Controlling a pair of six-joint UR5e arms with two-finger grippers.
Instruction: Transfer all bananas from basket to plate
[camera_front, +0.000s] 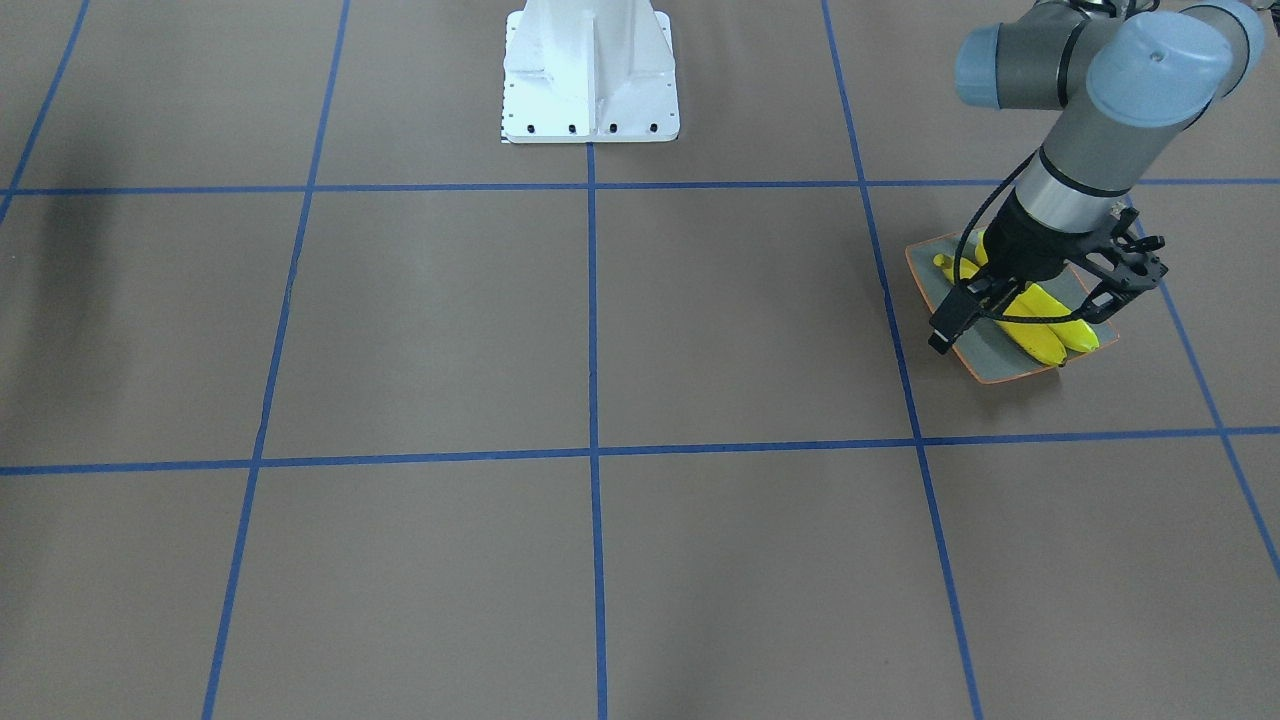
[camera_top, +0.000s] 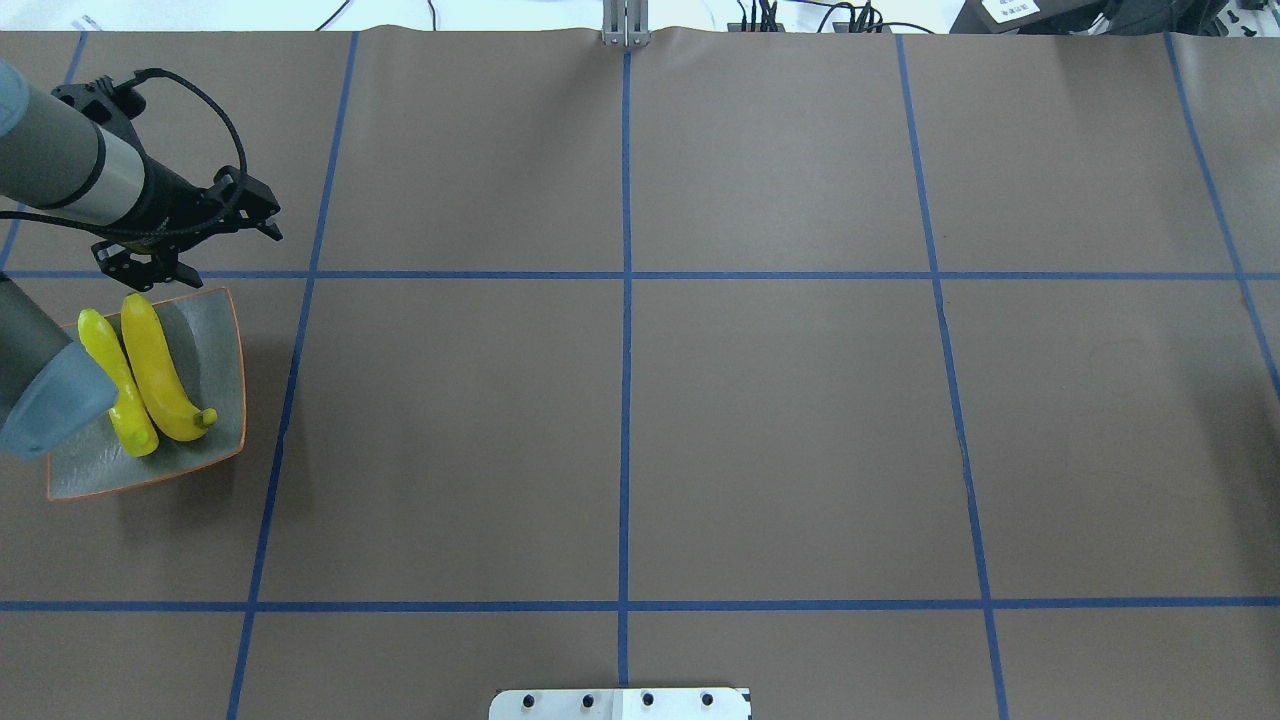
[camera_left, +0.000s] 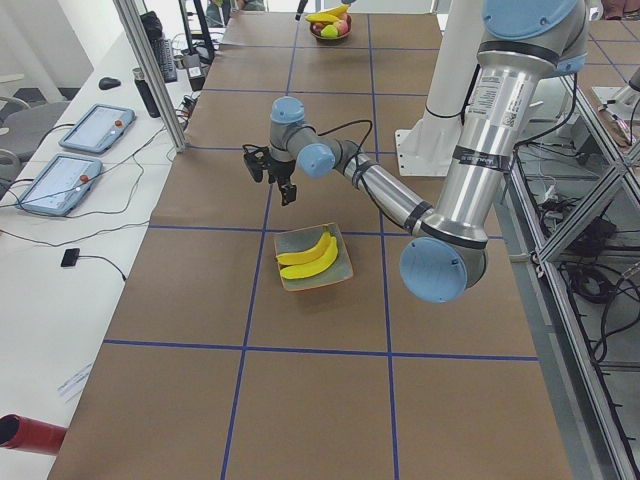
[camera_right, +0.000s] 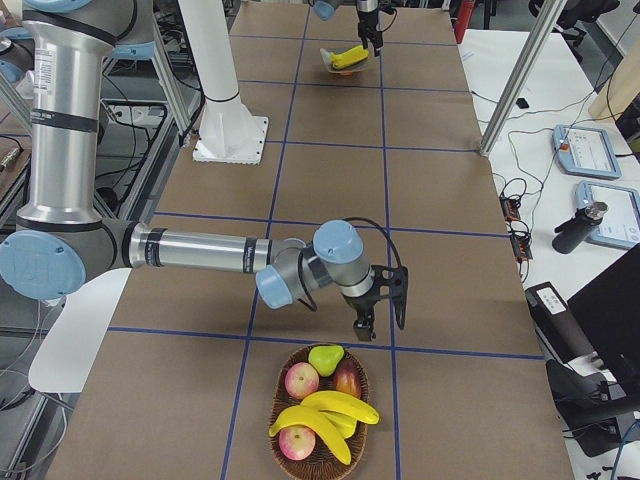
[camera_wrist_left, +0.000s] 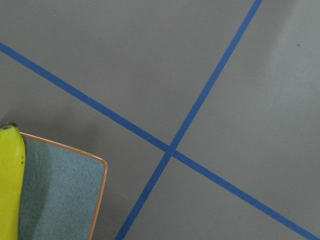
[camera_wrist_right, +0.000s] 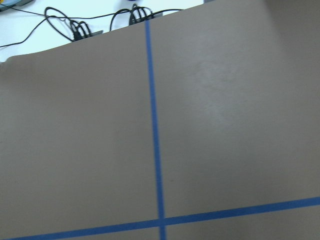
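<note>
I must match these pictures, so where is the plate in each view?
Exterior front-facing: the plate at the right side.
Overhead exterior: plate at far left.
Exterior left: plate at centre.
Exterior right: plate at top, far away.
Left wrist-mounted: plate in bottom left corner.
Right wrist-mounted: not in it.
Shared landmark: yellow bananas lying on it.

The desk (camera_top: 780, 430) wears a smooth, matt brown sheet crossed by blue tape lines (camera_top: 625, 400). The bananas (camera_top: 160, 370) are smooth, glossy, plastic-looking yellow. The plate (camera_top: 215, 350) has a dull, speckled grey-green glaze and a thin orange rim. The basket (camera_right: 318, 467) is dark woven wicker. The left arm (camera_front: 1090, 170) is brushed metal tube with smooth blue-grey plastic caps.
</note>
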